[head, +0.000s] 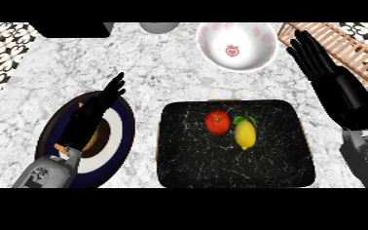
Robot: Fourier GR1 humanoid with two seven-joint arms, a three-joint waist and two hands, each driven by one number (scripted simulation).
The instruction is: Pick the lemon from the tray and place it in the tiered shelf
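Note:
A yellow lemon (246,134) with a green leaf lies on the black marbled tray (194,161), just right of a red tomato (217,122). The wooden slatted tiered shelf (343,44) shows at the top right corner. My right hand (343,95) is open, fingers straight and pointing up-left, to the right of the tray and partly over the shelf. My left hand (90,119) is open too, resting over a dark blue plate at the left. Neither hand touches the lemon.
A white bowl (237,46) with pink hearts stands behind the tray. The dark blue plate (119,141) with a brown item on it lies at the left. A grey object (159,27) and a black block (72,29) sit at the back edge.

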